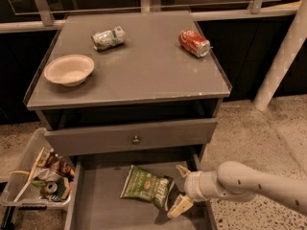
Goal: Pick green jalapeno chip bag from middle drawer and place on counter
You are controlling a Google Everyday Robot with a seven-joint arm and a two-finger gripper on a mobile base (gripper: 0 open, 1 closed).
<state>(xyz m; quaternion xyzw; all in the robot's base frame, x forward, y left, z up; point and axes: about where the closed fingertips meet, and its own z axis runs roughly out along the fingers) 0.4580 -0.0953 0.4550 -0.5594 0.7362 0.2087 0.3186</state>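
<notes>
Hand (pixel 178 189), fingers (pixel 178 208) apart, beside green jalapeno chip bag (pixel 143 185) in middle drawer (pixel 98 210), counter (pixel 144 75) above, speckled floor (pixel 249 128).
</notes>
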